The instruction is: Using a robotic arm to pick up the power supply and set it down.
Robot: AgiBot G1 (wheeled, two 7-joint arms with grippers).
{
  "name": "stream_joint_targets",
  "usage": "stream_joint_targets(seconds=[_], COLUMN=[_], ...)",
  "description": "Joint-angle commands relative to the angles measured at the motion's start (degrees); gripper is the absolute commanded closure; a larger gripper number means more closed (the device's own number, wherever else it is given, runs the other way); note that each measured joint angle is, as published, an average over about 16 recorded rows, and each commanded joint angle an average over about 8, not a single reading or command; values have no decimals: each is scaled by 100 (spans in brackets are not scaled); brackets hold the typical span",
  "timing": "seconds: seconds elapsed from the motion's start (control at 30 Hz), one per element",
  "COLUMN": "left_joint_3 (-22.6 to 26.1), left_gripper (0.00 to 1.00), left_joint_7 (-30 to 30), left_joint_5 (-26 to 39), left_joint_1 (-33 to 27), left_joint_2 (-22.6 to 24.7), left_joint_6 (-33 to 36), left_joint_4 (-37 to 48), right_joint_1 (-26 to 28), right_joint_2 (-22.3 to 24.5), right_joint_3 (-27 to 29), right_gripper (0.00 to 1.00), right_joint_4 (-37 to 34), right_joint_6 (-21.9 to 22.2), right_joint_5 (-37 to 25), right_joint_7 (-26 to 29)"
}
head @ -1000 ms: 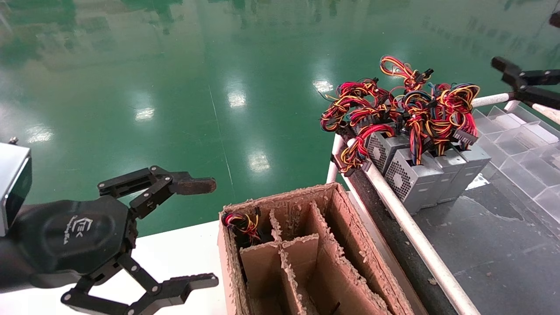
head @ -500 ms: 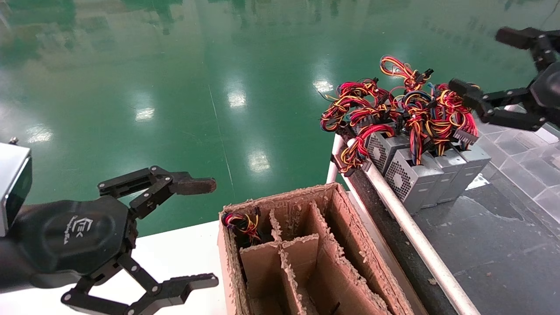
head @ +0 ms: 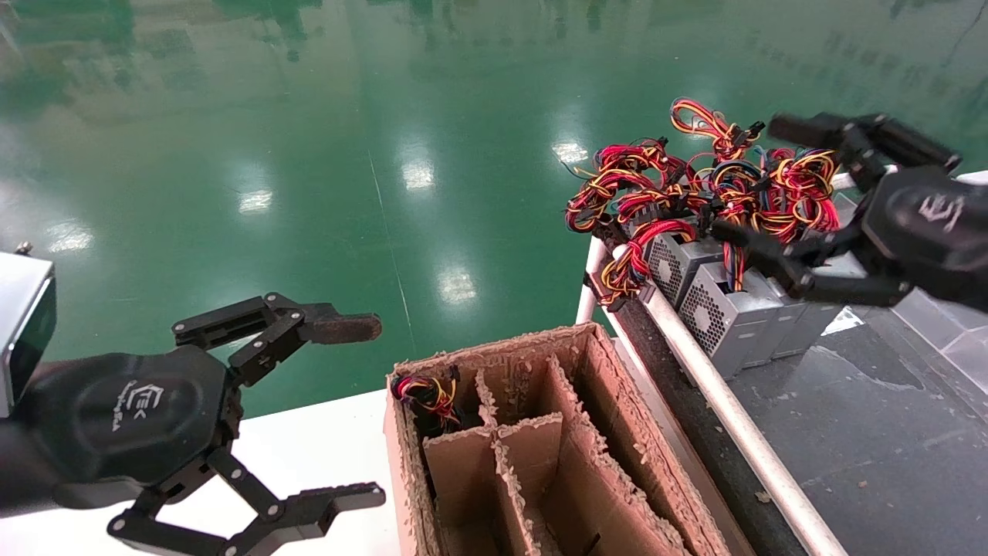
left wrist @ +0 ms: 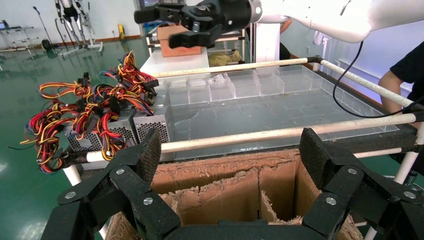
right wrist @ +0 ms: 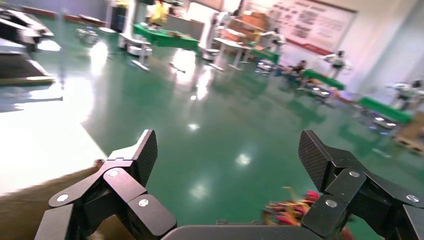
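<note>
Above the power supply (head: 725, 313), robotic arm (head: 760, 185) fingers (head: 752, 243) wide apart, empty.

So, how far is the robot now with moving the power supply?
Early stage. One wire bundle shows in a cardboard box cell, perhaps a unit already placed. The right gripper hovers open over the row of power supplies, grasping nothing. Gripping, lifting and setting down remain. The left gripper idles open.

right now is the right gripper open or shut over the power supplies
Open. The right gripper has its fingers spread wide above the power supplies, holding nothing.
</note>
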Motion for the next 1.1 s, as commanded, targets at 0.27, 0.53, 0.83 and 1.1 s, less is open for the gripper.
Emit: stream_joint_targets(seconds=[0.27,0.53,0.83,1.1], left_joint_3=[2,4,5,4], left_gripper=[0,0,0,0], left_joint_7=[1,2,3,3], left_joint_5=[-1,-3,-4,-5], left_joint_1=[0,-1,0,0], left_joint_2=[-1,-2,-2,-3], left_joint_6=[-1,-2,-3,-4], left_joint_4=[0,0,1,2], right_joint_1=[-357,-674,-952,-972], right_joint_2=[70,132,186,192], right_joint_3=[-105,-198,-279,-289], right_gripper=[0,0,0,0], right_joint_4=[866,1636,2312,2346], right_joint_6=[-215,-407,-575,-587], right_joint_5=[151,285,403,423], right_joint_7=[708,1337,1859,1870])
